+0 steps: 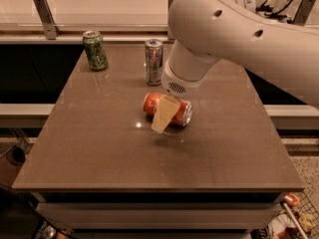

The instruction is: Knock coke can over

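Note:
The coke can point(181, 112), red-orange with white lettering, lies on its side near the middle of the brown table point(99, 148). My gripper point(164, 114) hangs from the big white arm directly over the can's middle. One pale finger point(163, 115) shows in front of the can and hides part of it. The can's silver end points to the right.
A green can point(94, 50) stands upright at the table's back left. A taller slim silver-blue can point(154, 61) stands upright just behind the coke can, close to the arm. A pale counter with metal posts runs behind the table.

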### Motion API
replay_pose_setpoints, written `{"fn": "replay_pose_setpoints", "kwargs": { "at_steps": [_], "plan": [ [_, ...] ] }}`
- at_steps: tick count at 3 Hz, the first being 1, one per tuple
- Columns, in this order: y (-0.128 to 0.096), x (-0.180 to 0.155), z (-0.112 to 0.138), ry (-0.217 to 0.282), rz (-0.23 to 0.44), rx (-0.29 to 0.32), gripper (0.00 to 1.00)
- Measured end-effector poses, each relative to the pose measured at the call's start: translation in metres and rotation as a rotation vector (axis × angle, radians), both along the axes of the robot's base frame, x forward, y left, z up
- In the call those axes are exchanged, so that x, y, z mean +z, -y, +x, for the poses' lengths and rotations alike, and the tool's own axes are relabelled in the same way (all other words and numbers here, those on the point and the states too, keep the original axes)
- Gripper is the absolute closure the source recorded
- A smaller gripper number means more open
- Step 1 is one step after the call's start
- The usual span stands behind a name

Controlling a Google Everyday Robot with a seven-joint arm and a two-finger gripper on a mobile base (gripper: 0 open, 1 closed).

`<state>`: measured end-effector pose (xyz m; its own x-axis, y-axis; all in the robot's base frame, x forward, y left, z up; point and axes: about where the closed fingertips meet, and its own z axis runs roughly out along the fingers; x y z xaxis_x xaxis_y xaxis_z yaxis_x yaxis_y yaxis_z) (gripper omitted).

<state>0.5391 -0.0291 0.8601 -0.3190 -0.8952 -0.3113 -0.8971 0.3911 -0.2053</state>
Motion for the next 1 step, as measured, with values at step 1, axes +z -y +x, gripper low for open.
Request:
{"fn": "replay_pose_setpoints", "kwargs": {
  "at_steps": [1],
  "plan": [
    [0.0000,0.0001,0.0000,0.000,0.000,0.000,0.00]
  ]
}}
